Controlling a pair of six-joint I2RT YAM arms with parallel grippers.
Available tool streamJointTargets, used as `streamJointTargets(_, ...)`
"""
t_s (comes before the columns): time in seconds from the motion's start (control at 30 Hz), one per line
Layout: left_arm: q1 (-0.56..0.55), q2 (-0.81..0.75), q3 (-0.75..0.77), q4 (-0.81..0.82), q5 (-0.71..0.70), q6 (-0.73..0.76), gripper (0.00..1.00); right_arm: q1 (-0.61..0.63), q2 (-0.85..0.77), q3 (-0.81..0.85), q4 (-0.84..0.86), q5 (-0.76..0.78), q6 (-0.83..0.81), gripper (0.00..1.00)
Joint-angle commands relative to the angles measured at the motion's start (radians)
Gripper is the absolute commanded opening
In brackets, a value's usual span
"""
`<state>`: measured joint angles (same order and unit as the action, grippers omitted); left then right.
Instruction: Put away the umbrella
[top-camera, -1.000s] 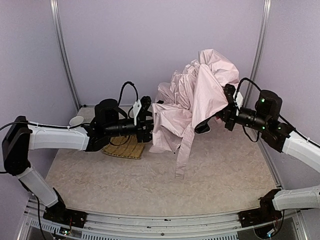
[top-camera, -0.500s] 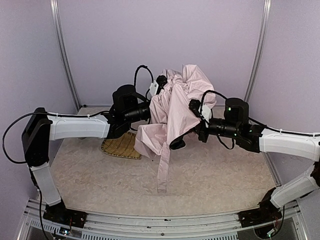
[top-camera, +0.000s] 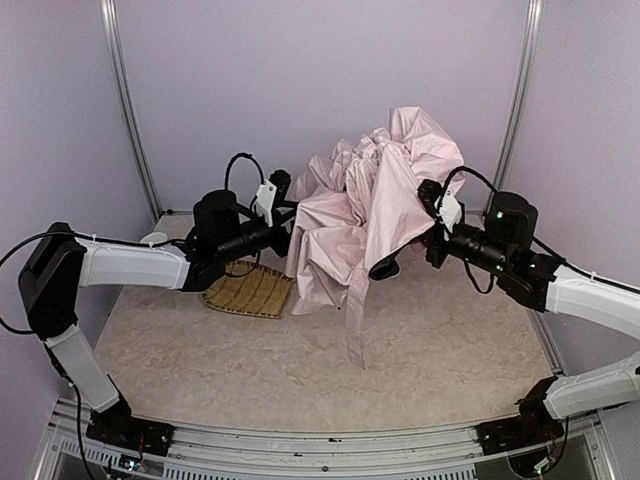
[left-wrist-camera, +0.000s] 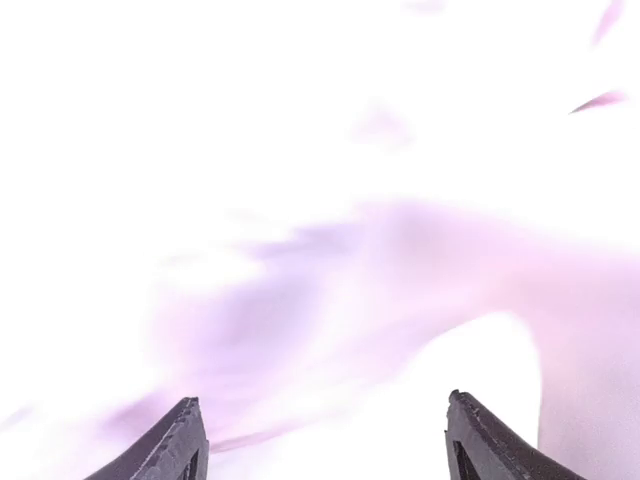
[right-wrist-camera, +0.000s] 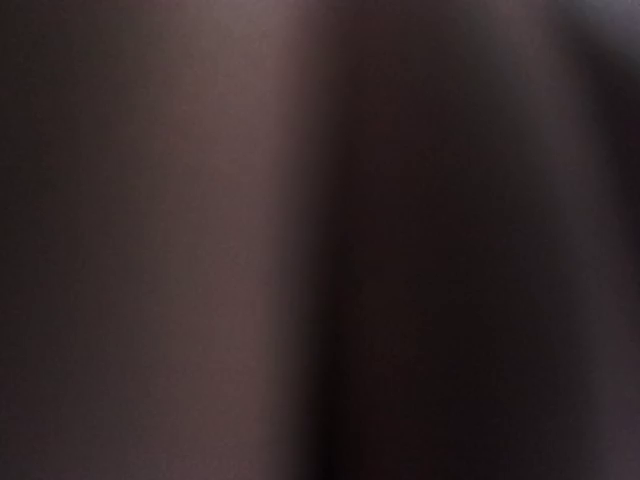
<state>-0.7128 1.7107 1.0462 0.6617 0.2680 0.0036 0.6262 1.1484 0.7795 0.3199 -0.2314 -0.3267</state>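
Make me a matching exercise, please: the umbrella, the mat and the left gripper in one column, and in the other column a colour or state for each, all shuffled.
Things:
1. umbrella
2. mat
3. left gripper

States:
A. open
B. yellow, lying flat
C. pink, bunched up

Pairs: 1-C, 2-B, 3-A

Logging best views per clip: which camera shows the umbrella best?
Top external: it alone shows the whole crumpled pink umbrella, a strip of fabric hanging down. Left wrist gives only overexposed pink fabric; right wrist is dark, nothing recognisable.
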Motion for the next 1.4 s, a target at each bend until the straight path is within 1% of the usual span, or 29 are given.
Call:
streamJointTargets(0.0,0.091,-0.104,-0.111,0.021,-0.139,0.034,0.80,-0.044,-0.081,0.034,0.016,0.025,-0.063,0.00)
streamJointTargets(0.1,0.116,-0.173,-0.230,0.050,-0.204,0.046,0.81,-0.064,-0.083,0.077,-0.017,0.055,-0.099,0.00)
streamJointTargets(0.17,0.116,-0.225,-0.307,0.085,-0.189,0.051,0.79,-0.073,-0.069,0.125,-0.043,0.068,-0.124,0.00)
streamJointTargets(0.23,0.106,-0.282,-0.387,0.132,-0.093,0.058,0.74,-0.075,-0.049,0.171,-0.073,0.076,-0.143,0.00)
streamJointTargets(0.3,0.075,-0.335,-0.469,0.199,0.065,0.070,0.67,-0.077,-0.026,0.212,-0.104,0.076,-0.157,0.00)
streamJointTargets(0.33,0.041,-0.356,-0.501,0.233,0.124,0.073,0.64,-0.077,-0.014,0.230,-0.111,0.073,-0.160,0.00)
streamJointTargets(0.4,-0.017,-0.360,-0.527,0.283,0.222,0.084,0.61,-0.078,0.007,0.256,-0.116,0.066,-0.161,0.00)
streamJointTargets(0.47,-0.108,-0.334,-0.503,0.287,0.282,0.099,0.60,-0.077,0.024,0.275,-0.111,0.046,-0.158,0.00)
streamJointTargets(0.53,-0.156,-0.278,-0.451,0.312,0.332,0.082,0.62,-0.077,0.034,0.290,-0.103,0.007,-0.149,0.00)
streamJointTargets(0.63,-0.169,-0.151,-0.365,0.422,0.400,-0.003,0.68,-0.077,0.048,0.315,-0.094,-0.060,-0.135,0.00)
streamJointTargets(0.77,-0.179,-0.024,-0.228,0.475,0.544,-0.083,0.74,-0.075,0.066,0.342,-0.101,-0.093,-0.129,0.00)
streamJointTargets(0.83,-0.203,0.023,-0.192,0.476,0.598,-0.086,0.76,-0.076,0.073,0.350,-0.105,-0.088,-0.133,0.00)
streamJointTargets(0.97,-0.243,0.081,-0.172,0.481,0.676,-0.079,0.77,-0.075,0.089,0.359,-0.116,-0.064,-0.152,0.00)
streamJointTargets(1.03,-0.249,0.095,-0.173,0.489,0.683,-0.083,0.75,-0.075,0.100,0.373,-0.127,-0.032,-0.160,0.00)
streamJointTargets(1.1,-0.249,0.102,-0.182,0.485,0.649,-0.076,0.73,-0.076,0.114,0.394,-0.139,0.013,-0.168,0.00)
streamJointTargets(1.2,-0.249,0.109,-0.206,0.463,0.582,-0.015,0.72,-0.077,0.139,0.427,-0.136,0.093,-0.172,0.00)
streamJointTargets(1.23,-0.249,0.116,-0.210,0.466,0.575,-0.017,0.72,-0.077,0.143,0.435,-0.133,0.106,-0.170,0.00)
streamJointTargets(1.3,-0.253,0.132,-0.203,0.492,0.559,-0.046,0.71,-0.077,0.148,0.442,-0.130,0.098,-0.168,0.00)
streamJointTargets(1.37,-0.255,0.144,-0.189,0.516,0.538,-0.067,0.67,-0.077,0.143,0.436,-0.125,0.069,-0.162,0.00)
